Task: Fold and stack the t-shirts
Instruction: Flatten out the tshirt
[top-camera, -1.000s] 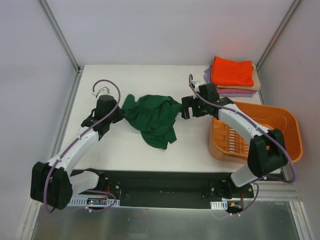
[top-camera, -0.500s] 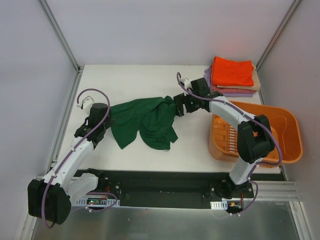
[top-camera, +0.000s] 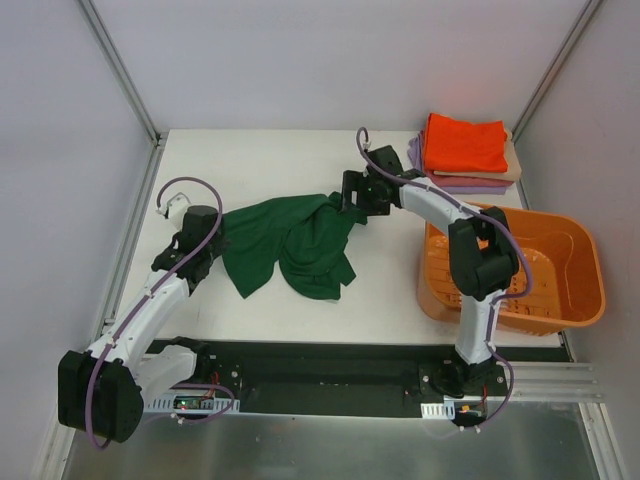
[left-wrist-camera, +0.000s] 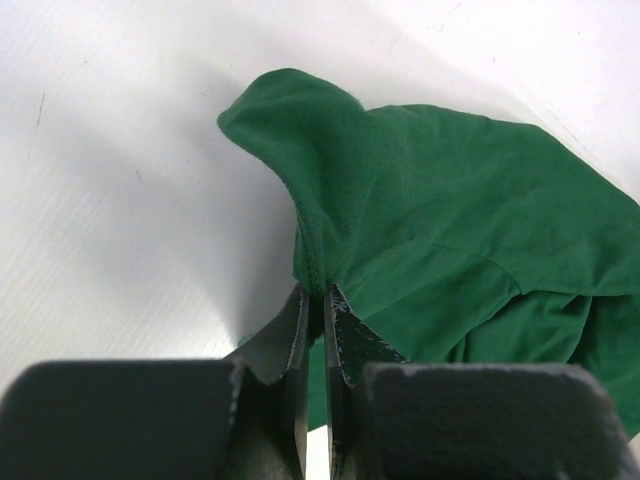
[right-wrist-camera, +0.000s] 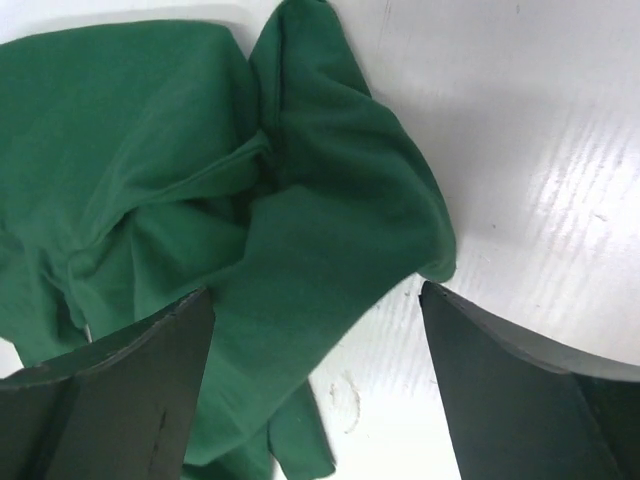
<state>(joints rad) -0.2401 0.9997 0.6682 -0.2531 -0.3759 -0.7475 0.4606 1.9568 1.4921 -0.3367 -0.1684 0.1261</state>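
The dark green t-shirt (top-camera: 290, 240) lies crumpled across the middle of the white table. My left gripper (top-camera: 212, 232) is shut on its left edge; the left wrist view shows the cloth (left-wrist-camera: 450, 230) pinched between my closed fingers (left-wrist-camera: 345, 335). My right gripper (top-camera: 345, 202) is open above the shirt's right corner, apart from it; in the right wrist view the green cloth (right-wrist-camera: 300, 230) lies between and beyond my spread fingertips (right-wrist-camera: 450, 320). Folded bright orange (top-camera: 465, 142), tan (top-camera: 514, 165) and lavender (top-camera: 470, 184) shirts are stacked at the far right corner.
An orange plastic basket (top-camera: 560, 265) stands at the right, next to the right arm's elbow. Metal frame posts rise at the table's far corners. The arms' bases sit at the near edge.
My left gripper pulled the shirt's left edge out to the left, spreading it. My right gripper came down toward the right corner, still open, and moved left and farther back.
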